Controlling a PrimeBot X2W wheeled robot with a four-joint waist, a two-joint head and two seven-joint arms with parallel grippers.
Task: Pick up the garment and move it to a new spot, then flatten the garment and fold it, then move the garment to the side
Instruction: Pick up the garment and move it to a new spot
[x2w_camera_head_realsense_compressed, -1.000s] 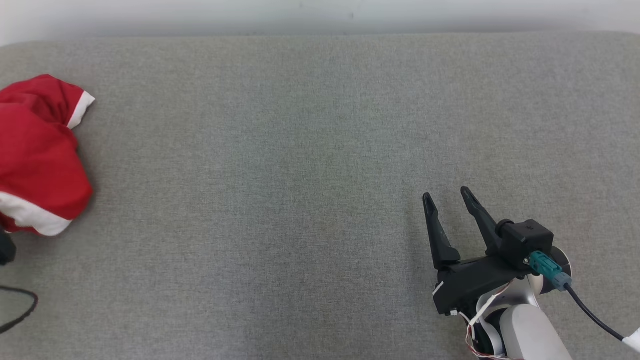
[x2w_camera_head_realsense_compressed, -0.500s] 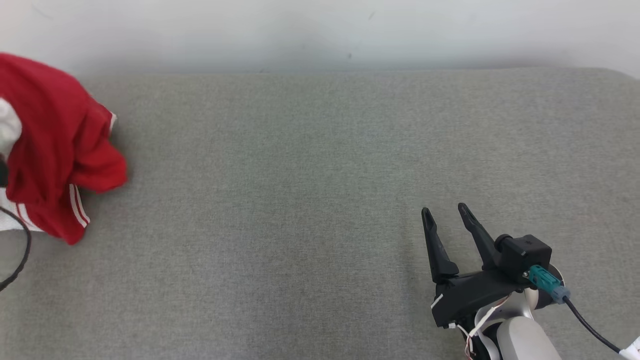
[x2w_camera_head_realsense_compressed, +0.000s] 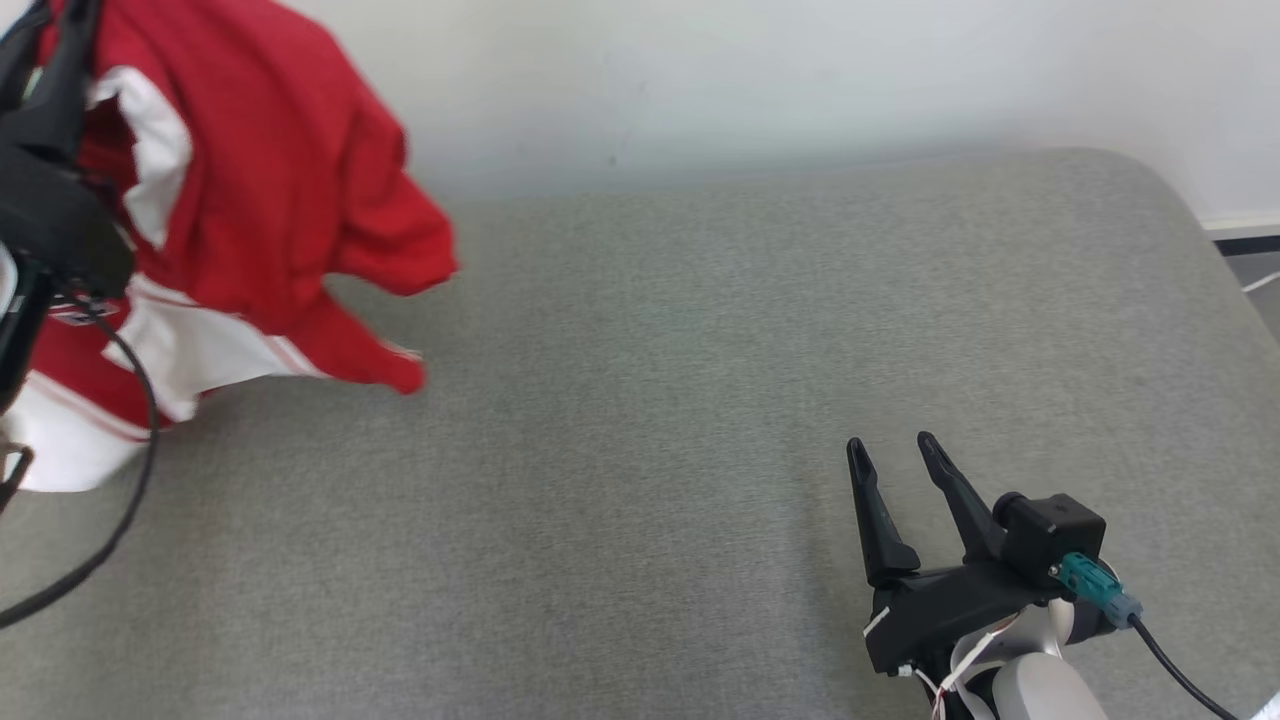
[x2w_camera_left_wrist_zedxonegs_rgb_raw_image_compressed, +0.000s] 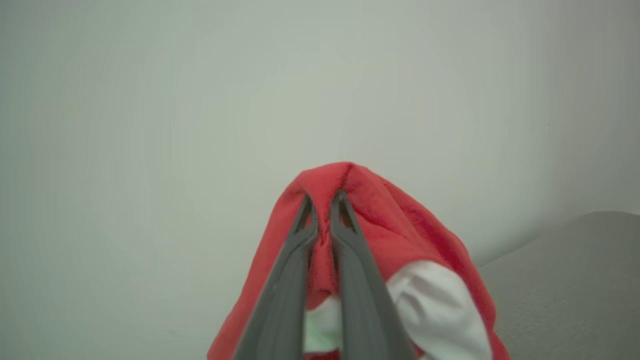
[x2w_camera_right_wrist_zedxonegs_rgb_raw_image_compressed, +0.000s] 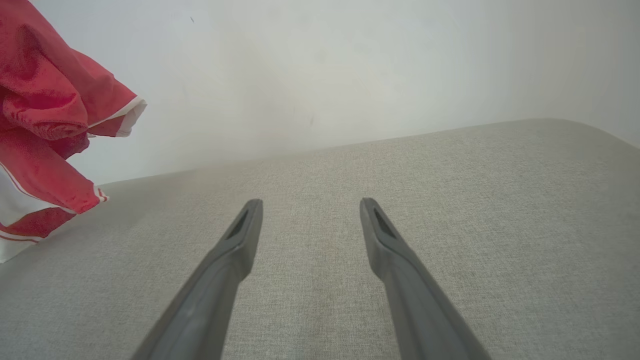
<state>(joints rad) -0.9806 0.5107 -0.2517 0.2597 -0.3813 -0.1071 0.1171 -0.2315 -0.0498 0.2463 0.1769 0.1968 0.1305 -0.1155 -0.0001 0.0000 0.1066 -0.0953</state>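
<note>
The left claw (x2w_camera_left_wrist_zedxonegs_rgb_raw_image_compressed: 322, 200) is clamped shut on a fold of the red and white garment (x2w_camera_head_realsense_compressed: 270, 180). The garment hangs bunched from the claw above the far left corner of the grey worktop (x2w_camera_head_realsense_compressed: 640, 400), in front of the pale wall (x2w_camera_head_realsense_compressed: 800, 70). Whether its lowest white folds touch the worktop by the left edge I cannot tell. The right claw (x2w_camera_head_realsense_compressed: 890, 448) sits low over the worktop near the front edge, towards the right, well apart from the garment. Its two fingers are spread wide and hold nothing.
</note>
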